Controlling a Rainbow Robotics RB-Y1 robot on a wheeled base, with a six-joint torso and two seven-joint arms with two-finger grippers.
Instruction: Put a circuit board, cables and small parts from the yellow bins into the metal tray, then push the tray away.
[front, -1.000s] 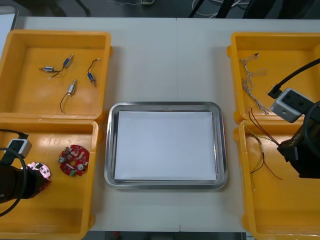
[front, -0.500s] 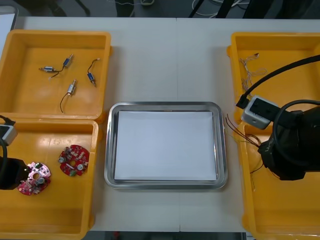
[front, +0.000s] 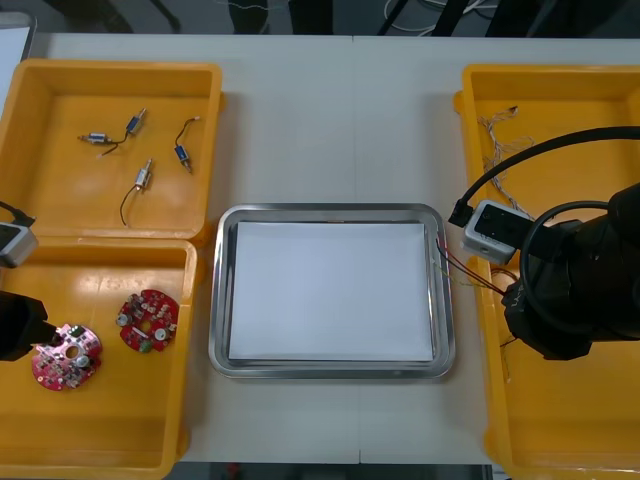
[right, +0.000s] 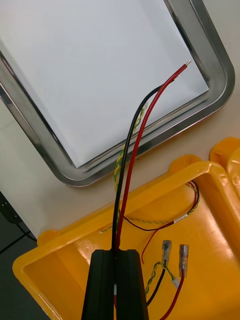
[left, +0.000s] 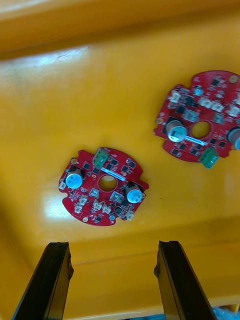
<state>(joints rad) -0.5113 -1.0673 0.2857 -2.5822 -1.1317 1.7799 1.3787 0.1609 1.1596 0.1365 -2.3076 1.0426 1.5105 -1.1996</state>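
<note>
My right gripper (right: 116, 262) is shut on a bundle of red, black and yellow-green cables (right: 131, 150). It hovers over the near right yellow bin (right: 65, 250). The cables' free ends reach across the rim of the metal tray (right: 220, 90), and the red tip lies over its white inside. In the front view the right arm (front: 570, 295) sits just right of the tray (front: 330, 212), with the cables (front: 455, 265) crossing its right edge. My left gripper (left: 114, 280) stands open above the near left bin, short of two round red circuit boards (left: 103, 187) (left: 200, 117). Nothing is between its fingers.
The far left bin (front: 40, 90) holds several small metal parts (front: 140, 150). A thin twisted cable (front: 500, 150) lies in the far right bin. More cables with connectors (right: 172, 250) stay in the near right bin. The left arm (front: 15, 325) sits at the table's left edge.
The right arm has lifted the cables out of the near right bin and carried them left to the tray's edge. The left arm has drawn back off the circuit board, leaving it in the bin.
</note>
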